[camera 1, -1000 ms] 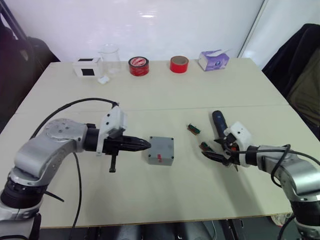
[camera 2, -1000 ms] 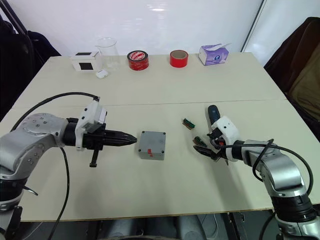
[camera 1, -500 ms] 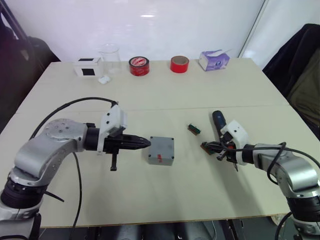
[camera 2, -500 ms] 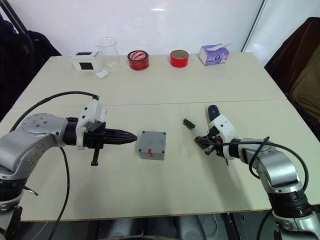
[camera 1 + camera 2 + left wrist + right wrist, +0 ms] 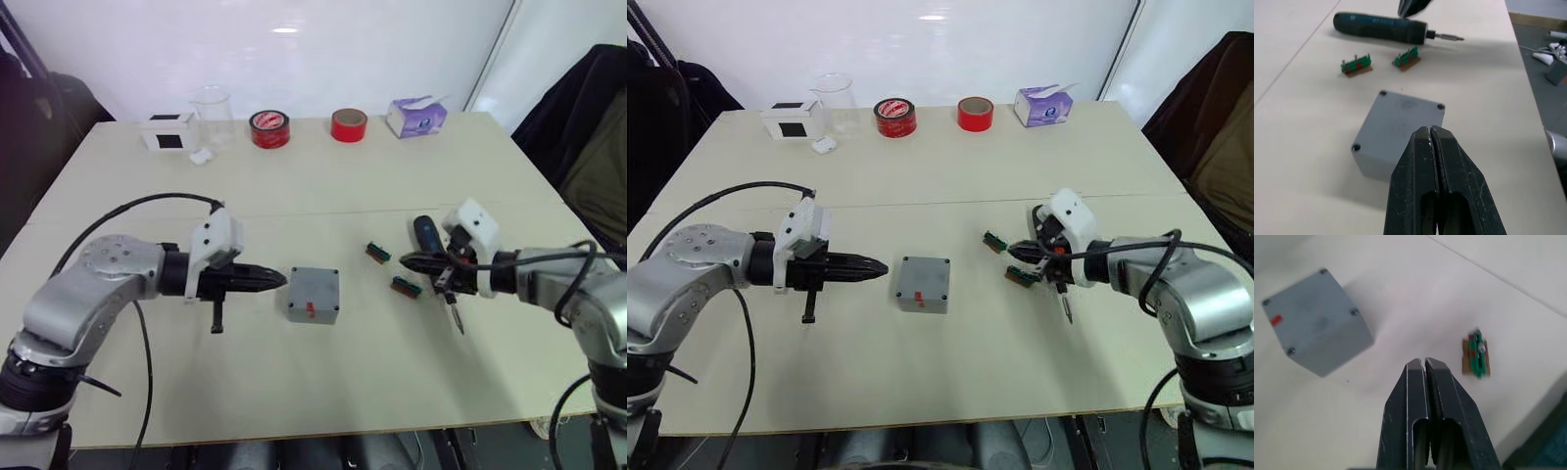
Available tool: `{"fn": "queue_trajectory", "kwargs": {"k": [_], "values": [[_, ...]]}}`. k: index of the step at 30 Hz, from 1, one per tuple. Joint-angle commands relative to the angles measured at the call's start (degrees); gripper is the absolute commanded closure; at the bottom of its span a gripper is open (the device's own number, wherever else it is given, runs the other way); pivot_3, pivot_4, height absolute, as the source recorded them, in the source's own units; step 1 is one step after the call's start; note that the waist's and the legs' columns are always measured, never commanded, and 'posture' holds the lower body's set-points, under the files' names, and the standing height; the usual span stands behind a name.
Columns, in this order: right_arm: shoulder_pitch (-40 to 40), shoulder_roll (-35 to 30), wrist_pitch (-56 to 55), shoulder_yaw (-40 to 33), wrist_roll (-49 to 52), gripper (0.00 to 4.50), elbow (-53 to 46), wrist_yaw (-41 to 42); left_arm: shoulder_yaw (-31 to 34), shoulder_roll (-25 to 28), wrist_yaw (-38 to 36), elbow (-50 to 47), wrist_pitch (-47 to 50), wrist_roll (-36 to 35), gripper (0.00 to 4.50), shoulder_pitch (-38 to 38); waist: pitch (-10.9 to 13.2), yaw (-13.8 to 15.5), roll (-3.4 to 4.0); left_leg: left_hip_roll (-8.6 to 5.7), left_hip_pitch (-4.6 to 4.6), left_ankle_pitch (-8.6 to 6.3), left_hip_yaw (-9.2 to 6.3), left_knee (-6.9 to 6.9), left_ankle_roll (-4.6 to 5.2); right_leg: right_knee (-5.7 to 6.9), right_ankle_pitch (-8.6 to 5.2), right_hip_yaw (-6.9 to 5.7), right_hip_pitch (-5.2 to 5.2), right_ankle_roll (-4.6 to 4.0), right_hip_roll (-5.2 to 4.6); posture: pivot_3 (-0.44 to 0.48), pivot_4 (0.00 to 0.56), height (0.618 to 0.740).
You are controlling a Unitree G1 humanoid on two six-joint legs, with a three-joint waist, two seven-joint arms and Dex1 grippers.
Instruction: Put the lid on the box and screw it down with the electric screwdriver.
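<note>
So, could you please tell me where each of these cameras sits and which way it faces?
Head views: a stereo pair looking forward and down over the table, both arms showing.
Left wrist view: looks along the left gripper, jaws shut, towards the box and the electric screwdriver.
Right wrist view: looks along the right gripper, jaws shut, down at the box.
Shared: both wrist views show the box, lid on.

The beige table (image 5: 323,186) carries the grey box (image 5: 313,295), the electric screwdriver (image 5: 429,242), two green parts (image 5: 379,253), two red tape rolls (image 5: 269,128), a beaker (image 5: 212,113), a tissue pack (image 5: 415,117).
</note>
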Motion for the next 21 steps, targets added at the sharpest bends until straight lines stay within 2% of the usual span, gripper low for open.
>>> {"fn": "queue_trajectory", "kwargs": {"k": [1,5,9,13,17,21], "values": [[-4.3,2.2,0.4,3.7,1.3,4.46,-1.4,-0.8,1.4,1.2,0.2,0.3,-2.4,1.6,4.50,0.5,0.0,0.0,0.00,0.00,-0.01,0.00,0.00,0.00,0.00,0.00,0.00,0.00,-0.02,0.00,-0.01,0.000,0.150,0.740],[-3.6,1.6,-3.5,6.8,-2.2,4.46,1.2,-1.4,1.6,0.9,1.1,-0.8,-2.3,1.1,4.50,1.2,0.0,0.4,0.00,-0.03,-0.06,0.00,0.00,-0.01,0.00,-0.03,-0.01,-0.02,-0.04,-0.02,-0.08,0.000,0.150,0.740],[2.6,-3.8,-8.6,6.9,-6.1,4.46,2.4,-0.2,1.7,0.8,2.0,-2.3,-1.9,0.6,4.50,2.0,0.0,0.6,-0.01,-0.13,-0.38,0.00,0.00,0.02,0.00,-0.13,0.00,-0.03,-0.24,0.00,-0.22,0.000,0.150,0.740],[8.3,-6.2,-10.2,4.6,-6.9,3.46,2.7,-0.3,1.6,0.7,2.5,-3.2,-1.5,0.1,4.50,2.5,0.0,0.2,-0.01,-0.14,-0.70,0.01,0.03,0.08,-0.01,-0.10,0.04,-0.03,-0.57,0.05,-0.23,0.000,0.150,0.740],[11.3,-6.0,-11.8,4.4,-7.6,1.76,3.1,-0.8,0.9,0.5,2.8,-3.1,-1.8,0.0,4.50,2.3,0.0,0.0,0.00,0.00,-0.67,0.01,-0.01,0.07,0.00,-0.01,0.03,-0.01,-0.61,0.04,-0.07,0.000,0.150,0.740],[11.6,-4.1,-14.1,5.2,-9.1,1.76,6.4,-2.1,-0.7,-0.1,2.5,-2.3,-2.3,0.4,4.50,1.1,0.0,0.2,-0.01,0.00,-0.64,0.01,-0.01,0.07,0.00,0.03,0.03,-0.02,-0.61,0.03,0.02,0.000,0.150,0.740]]}}
